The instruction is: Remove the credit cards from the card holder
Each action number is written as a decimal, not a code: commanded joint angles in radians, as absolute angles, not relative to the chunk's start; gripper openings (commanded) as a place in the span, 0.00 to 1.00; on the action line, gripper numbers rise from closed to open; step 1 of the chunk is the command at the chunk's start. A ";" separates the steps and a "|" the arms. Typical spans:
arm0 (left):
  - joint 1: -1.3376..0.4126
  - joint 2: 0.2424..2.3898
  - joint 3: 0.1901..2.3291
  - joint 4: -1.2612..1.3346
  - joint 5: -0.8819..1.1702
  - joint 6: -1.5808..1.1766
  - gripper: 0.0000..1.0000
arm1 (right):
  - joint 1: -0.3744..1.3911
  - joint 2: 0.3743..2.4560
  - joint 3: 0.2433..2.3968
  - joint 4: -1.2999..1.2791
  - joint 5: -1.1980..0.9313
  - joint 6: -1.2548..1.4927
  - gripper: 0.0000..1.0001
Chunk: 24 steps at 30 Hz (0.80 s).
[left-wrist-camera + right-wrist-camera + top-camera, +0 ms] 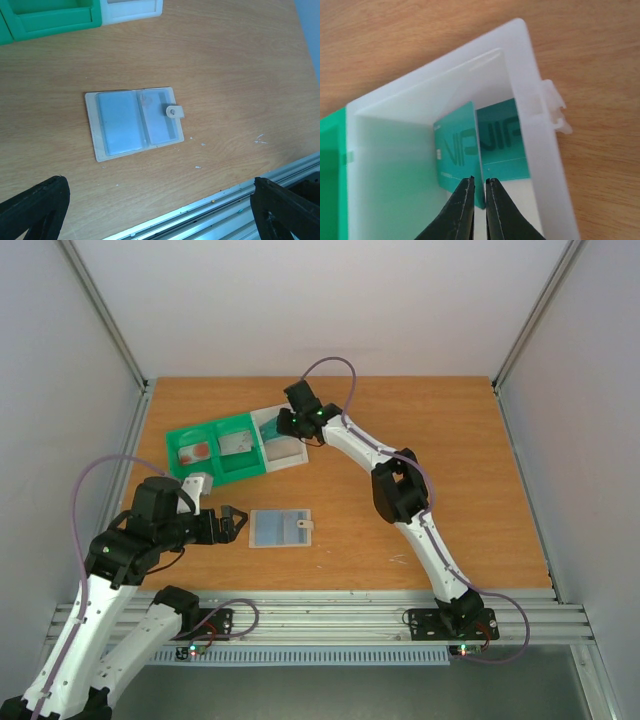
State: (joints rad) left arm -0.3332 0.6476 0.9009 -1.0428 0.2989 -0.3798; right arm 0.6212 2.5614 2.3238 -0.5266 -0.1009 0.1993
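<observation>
While the right gripper (479,182) has its jaws a hair apart astride the standing teal card (456,150), grip unclear to us, inside the tray's white compartment (520,70), we see the left gripper (159,182) gaping empty near the card holder (132,122), lying open on the table (240,60).

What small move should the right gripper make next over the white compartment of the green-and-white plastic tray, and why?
Probably open the right gripper a little wider. The thin teal plastic card already stands tilted inside the white compartment, its near edge between the almost closed jaws, so wider jaws should free it there.
</observation>
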 commanded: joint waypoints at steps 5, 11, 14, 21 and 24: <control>-0.333 0.640 0.896 -1.014 0.293 -0.364 0.99 | 0.605 2.561 2.402 -0.603 -0.107 0.184 0.16; -0.333 0.651 0.901 -1.018 0.270 -0.373 0.99 | 0.599 2.508 2.399 -0.669 -0.133 0.162 0.23; -0.334 0.673 0.916 -1.037 0.232 -0.384 0.99 | 0.601 2.462 2.388 -0.717 -0.159 0.155 0.23; -0.333 0.714 0.921 -1.051 0.235 -0.410 0.99 | 0.620 2.149 1.986 -0.657 -0.263 0.125 0.24; -0.334 0.724 0.920 -1.034 0.249 -0.429 0.98 | 0.626 1.994 1.782 -0.586 -0.277 0.140 0.24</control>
State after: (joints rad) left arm -0.3332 0.7139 0.9012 -1.0550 0.2508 -0.4011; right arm 0.6140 2.1719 1.9480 -0.6659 -0.2306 0.1505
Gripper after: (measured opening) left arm 0.992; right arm 0.241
